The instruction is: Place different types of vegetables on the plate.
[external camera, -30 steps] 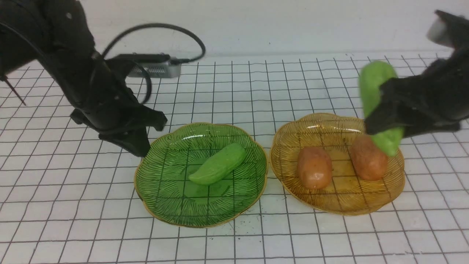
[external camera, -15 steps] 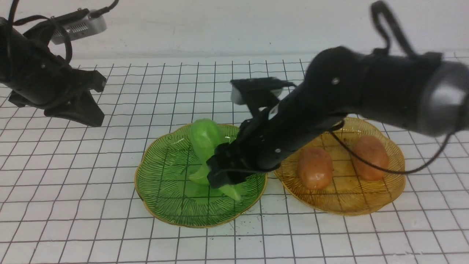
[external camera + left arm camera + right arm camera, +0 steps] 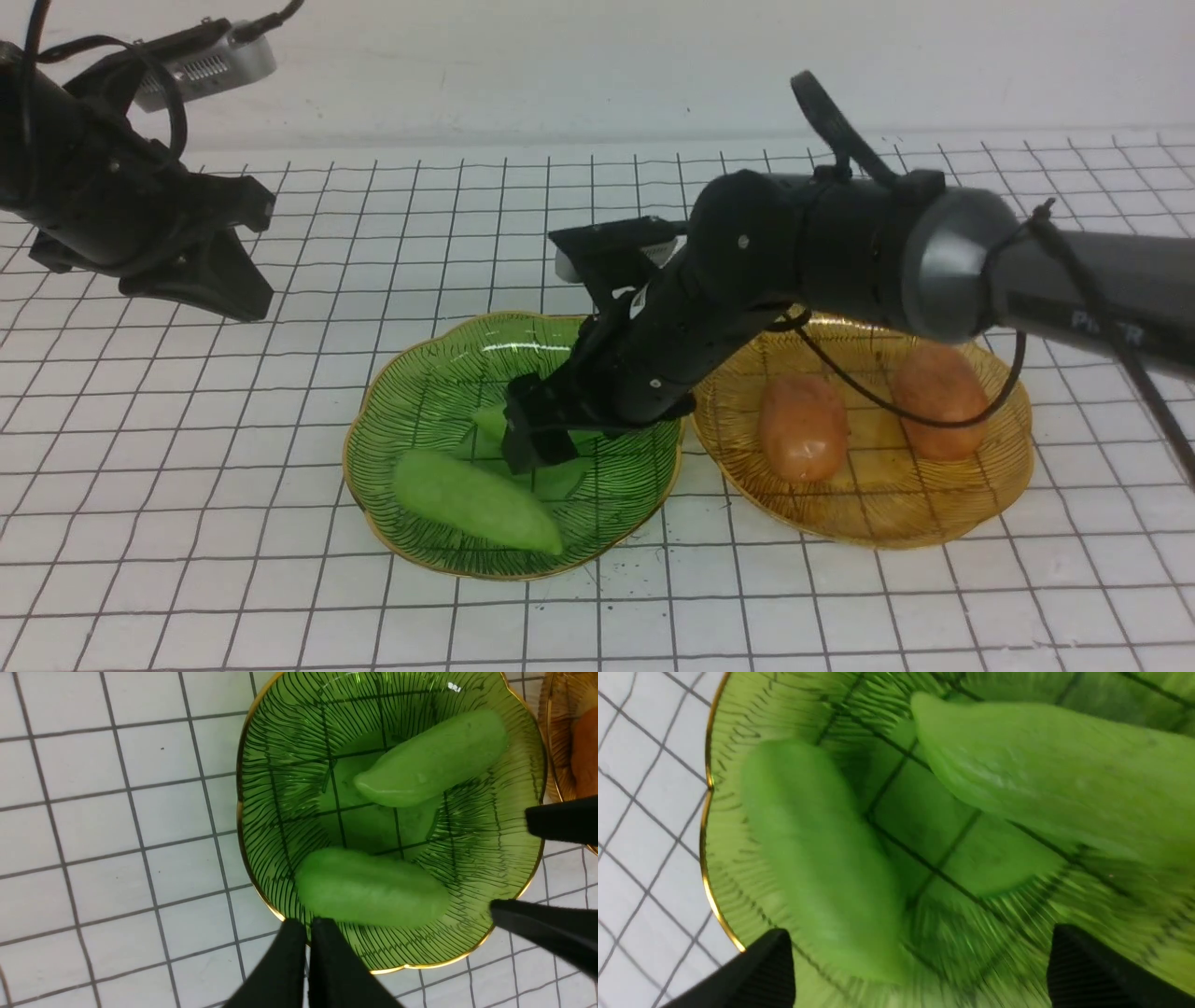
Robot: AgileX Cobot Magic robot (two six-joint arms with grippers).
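The gridded table [image 3: 187,597] is carrying everything, and the green plate [image 3: 509,571] is sitting on it toward the near edge. On the near side of the green plate, the near cucumber [image 3: 476,501] is lying flat, its length running across the plate close to the gold rim. Just beyond it, over the middle of the green plate, the right gripper [image 3: 540,437] is hanging low with its fingers [image 3: 761,970] spread wide and gripping nothing. Both cucumbers are lying free on the glass below.

The far cucumber [image 3: 432,758] is resting on the far side of the green plate, with bare plate floor showing between it and the near cucumber. In the front view the right arm is covering most of it.

Just right of the green plate, the amber plate [image 3: 868,539] is holding the first potato [image 3: 801,427] on the side toward the green plate and the second potato [image 3: 938,401] on the side away from it, the two lying apart.

Well to the left of the green plate and raised off the table, the left gripper [image 3: 247,301] is hovering with its fingers [image 3: 289,961] pressed together, holding nothing.
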